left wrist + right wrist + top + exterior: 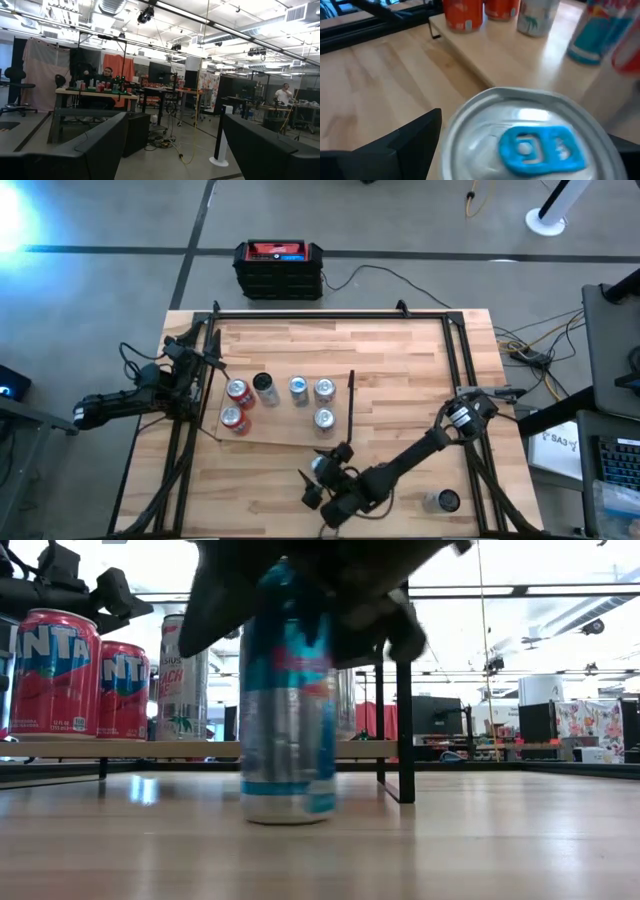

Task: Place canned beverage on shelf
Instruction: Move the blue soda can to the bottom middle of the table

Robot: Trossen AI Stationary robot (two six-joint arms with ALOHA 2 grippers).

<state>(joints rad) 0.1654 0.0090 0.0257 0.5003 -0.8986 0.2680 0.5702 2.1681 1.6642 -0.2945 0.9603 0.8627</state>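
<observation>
The shelf (285, 430) is a pale board on the tabletop with a thin black upright bar (350, 405) along its right short edge. Two red cans (235, 405) and several silver ones (310, 388) stand on it. My right gripper (322, 472) is near the table's front edge, before the shelf, shut on a blue-and-silver can (288, 700) with a blue tab (540, 147). My left gripper (170, 150) is open and empty at the table's left edge, facing the room. My right gripper has the blue-and-silver can's upper part (470, 125) between its two fingers (405, 145), one on each side of the rim. The fingers come from above, slanting. The can stands upright with its base (288, 815) at the tabletop, in front of the shelf.
Another can (441, 500) stands alone near the table's front right. A black crate (280, 268) sits on the floor beyond the far edge. A black frame (330, 313) runs round the tabletop. Bare planks lie to the right of the shelf's bar.
</observation>
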